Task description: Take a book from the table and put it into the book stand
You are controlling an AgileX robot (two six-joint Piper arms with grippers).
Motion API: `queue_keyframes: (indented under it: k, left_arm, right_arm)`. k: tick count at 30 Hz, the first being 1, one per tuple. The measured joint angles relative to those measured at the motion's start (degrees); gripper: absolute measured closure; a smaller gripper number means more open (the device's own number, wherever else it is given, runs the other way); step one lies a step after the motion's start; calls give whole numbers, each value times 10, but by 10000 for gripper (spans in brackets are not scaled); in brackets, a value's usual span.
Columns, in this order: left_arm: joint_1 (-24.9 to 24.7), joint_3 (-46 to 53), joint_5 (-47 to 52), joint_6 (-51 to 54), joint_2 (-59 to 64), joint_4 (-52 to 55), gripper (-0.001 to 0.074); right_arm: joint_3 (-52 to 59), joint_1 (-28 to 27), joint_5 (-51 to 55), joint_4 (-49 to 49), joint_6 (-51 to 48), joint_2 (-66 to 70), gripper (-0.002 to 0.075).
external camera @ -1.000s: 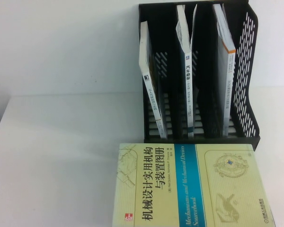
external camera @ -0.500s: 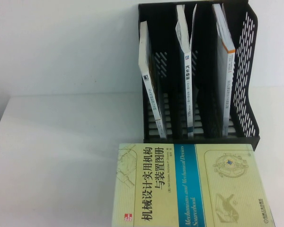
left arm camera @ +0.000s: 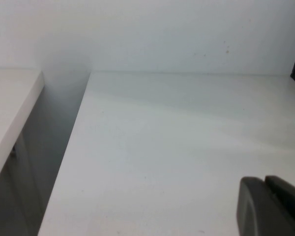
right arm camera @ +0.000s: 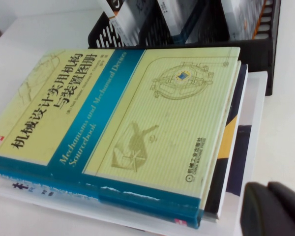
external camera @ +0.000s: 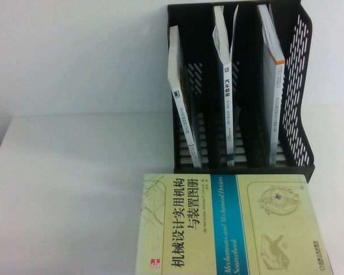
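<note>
A yellow-green book with a blue band (external camera: 229, 226) lies flat at the table's front, on top of a stack of other books (right arm camera: 231, 162). The black mesh book stand (external camera: 301, 86) stands behind it with three upright books (external camera: 226, 86) in its slots. Neither gripper shows in the high view. My right gripper (right arm camera: 266, 209) is shut and empty, just off the stack's near right corner. My left gripper (left arm camera: 264, 204) is shut and empty over bare white table (left arm camera: 177, 147), far left of the books.
The stand's front lip (right arm camera: 187, 51) sits right against the far edge of the stack. The table's left edge (left arm camera: 64, 157) drops into a gap beside another white surface (left arm camera: 10, 98). A white wall stands behind.
</note>
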Motion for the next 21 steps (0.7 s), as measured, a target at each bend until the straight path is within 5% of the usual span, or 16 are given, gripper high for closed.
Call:
queue_keyframes:
  k: [21]
  left_arm:
    - [0, -4, 69, -8, 0, -24, 736]
  right_arm:
    - [0, 0, 0, 0, 0, 0, 729]
